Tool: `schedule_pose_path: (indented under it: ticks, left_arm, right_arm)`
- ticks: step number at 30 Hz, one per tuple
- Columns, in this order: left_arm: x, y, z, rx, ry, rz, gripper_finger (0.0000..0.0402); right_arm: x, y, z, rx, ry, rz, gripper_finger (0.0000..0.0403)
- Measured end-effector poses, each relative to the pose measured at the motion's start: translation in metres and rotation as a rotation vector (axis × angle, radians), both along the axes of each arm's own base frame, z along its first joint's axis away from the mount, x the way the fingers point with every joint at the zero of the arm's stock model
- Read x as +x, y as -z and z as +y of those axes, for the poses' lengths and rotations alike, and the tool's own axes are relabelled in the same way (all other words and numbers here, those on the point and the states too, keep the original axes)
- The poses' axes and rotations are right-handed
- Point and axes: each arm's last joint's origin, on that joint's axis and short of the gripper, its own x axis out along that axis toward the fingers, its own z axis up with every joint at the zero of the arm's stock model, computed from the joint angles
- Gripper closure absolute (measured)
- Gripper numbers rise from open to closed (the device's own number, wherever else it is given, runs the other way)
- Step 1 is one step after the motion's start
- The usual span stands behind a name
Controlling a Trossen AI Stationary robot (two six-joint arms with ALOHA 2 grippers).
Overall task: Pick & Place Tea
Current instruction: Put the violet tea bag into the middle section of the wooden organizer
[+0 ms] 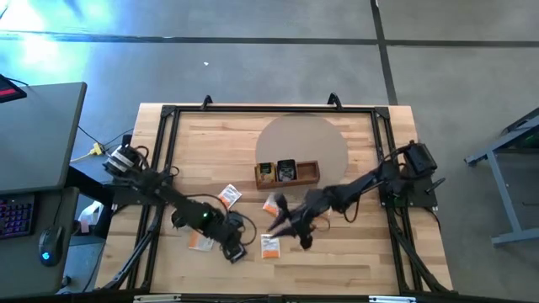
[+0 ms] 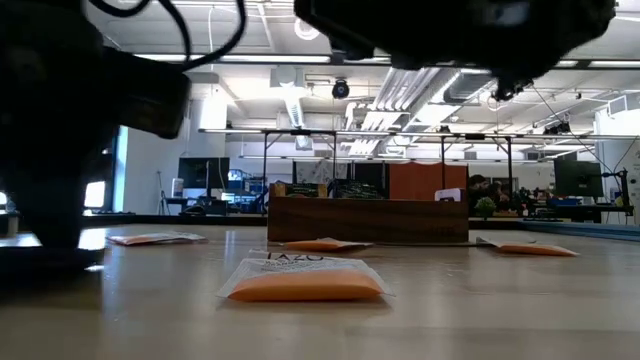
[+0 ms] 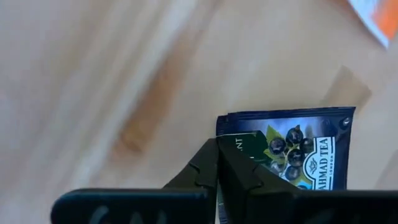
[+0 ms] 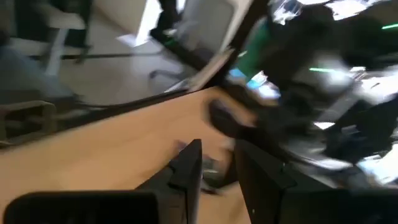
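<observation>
My left gripper point(image 1: 237, 251) is near the table's front edge, shut on a dark blue tea packet point(image 3: 292, 152) with a berry picture. My right gripper point(image 1: 292, 225) hangs open over the table's middle, to the right of the left gripper, touching nothing; its fingers point(image 4: 217, 168) stand apart in the right wrist view. White-and-orange packets lie flat on the table: one point(image 1: 269, 246) between the grippers, also seen as a packet point(image 2: 305, 280) in the low view, another point(image 1: 229, 195), a third point(image 1: 271, 204) and one point(image 1: 200, 241) under the left arm. The wooden tray point(image 1: 287, 173) sits beyond them, with packets in two compartments. My left gripper pinches the dark blue packet between its two fingers at one side edge point(image 3: 225, 144), near a corner. The rest of the packet sticks out flat beyond the fingertips point(image 3: 208, 163). Whether it is clear of the table I cannot tell.
A pale round mat point(image 1: 301, 143) lies behind the tray. Black frame rails point(image 1: 168, 135) run along the table's left, right and far sides. A desk with a keyboard point(image 1: 17, 215) stands off the table's left. Bare wood point(image 1: 337, 261) shows toward the front right.
</observation>
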Motion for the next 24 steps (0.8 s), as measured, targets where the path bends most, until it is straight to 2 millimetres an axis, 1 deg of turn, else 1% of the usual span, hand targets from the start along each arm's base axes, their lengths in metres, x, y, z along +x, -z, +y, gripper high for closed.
schedule_pose_path:
  ticks: [2,7,10,12,13,15,17,20,24]
  left_arm:
    - [0.005,-0.001,0.008,0.025,0.015,-0.012,0.0399]
    - [0.026,-0.011,0.030,0.077,0.025,-0.062,0.0400]
    - [0.038,-0.017,0.042,0.121,0.044,-0.091,0.0401]
    - [0.045,-0.022,0.050,0.129,0.049,-0.108,0.0401]
    - [0.047,-0.023,0.054,0.136,0.042,-0.111,0.0401]
    - [0.043,-0.021,0.062,0.178,0.026,-0.056,0.0401]
    - [0.043,-0.020,0.070,0.185,0.007,-0.025,0.0401]
    - [0.045,-0.020,0.077,0.165,0.007,-0.022,0.0401]
    - [0.047,-0.021,0.081,0.112,0.083,-0.012,0.0401]
  right_arm:
    - [0.001,-0.002,0.015,0.020,-0.001,0.073,0.0309]
    - [0.012,-0.003,0.043,0.031,0.036,0.071,0.0313]
    - [0.022,0.010,0.051,-0.012,0.040,0.095,0.0329]
    - [0.030,0.023,0.052,-0.038,0.071,0.129,0.0345]
    - [0.033,0.029,0.051,-0.068,0.113,0.123,0.0355]
    - [0.033,0.039,0.048,-0.144,0.207,0.137,0.0378]
    - [0.035,0.046,0.044,-0.167,0.230,0.159,0.0396]
    - [0.036,0.051,0.038,-0.155,0.227,0.204,0.0394]
    - [0.037,0.053,0.033,-0.121,0.244,0.248,0.0400]
